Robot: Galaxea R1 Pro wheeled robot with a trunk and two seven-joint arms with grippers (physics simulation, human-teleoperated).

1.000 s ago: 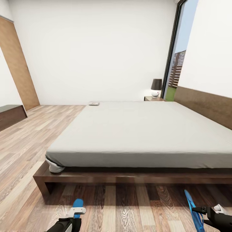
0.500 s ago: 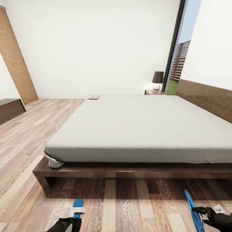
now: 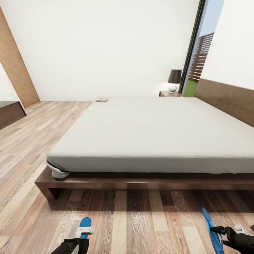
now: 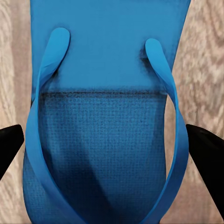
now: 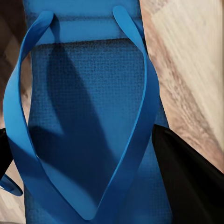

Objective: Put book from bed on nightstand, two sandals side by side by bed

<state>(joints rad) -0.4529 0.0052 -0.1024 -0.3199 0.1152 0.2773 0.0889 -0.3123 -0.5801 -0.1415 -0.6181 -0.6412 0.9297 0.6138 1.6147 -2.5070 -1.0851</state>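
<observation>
My left gripper [image 3: 83, 233] at the bottom left is shut on a bright blue sandal [image 3: 85, 223], held just above the floor. In the left wrist view the sandal [image 4: 107, 93] sits between my two black fingers [image 4: 9, 144]. My right gripper [image 3: 221, 233] at the bottom right is shut on the other blue sandal [image 3: 211, 227], held on edge; it shows close up [image 5: 88, 116] in the right wrist view. The bed [image 3: 148, 127] lies just ahead. The book [image 3: 101, 100] is a small flat shape on its far left corner. A nightstand [image 3: 169, 94] stands beyond the bed.
A dark-shaded lamp [image 3: 173, 80] stands on the nightstand. The tall window [image 3: 200, 56] and headboard [image 3: 225, 100] are at the right. A low brown cabinet [image 3: 10, 113] and a wood panel [image 3: 17, 67] are at the left. Plank floor runs between me and the bed frame [image 3: 106, 183].
The whole head picture has shifted: the bed and far wall sit higher and slightly larger, so the camera moved. Both grippers keep their sandals in the same places.
</observation>
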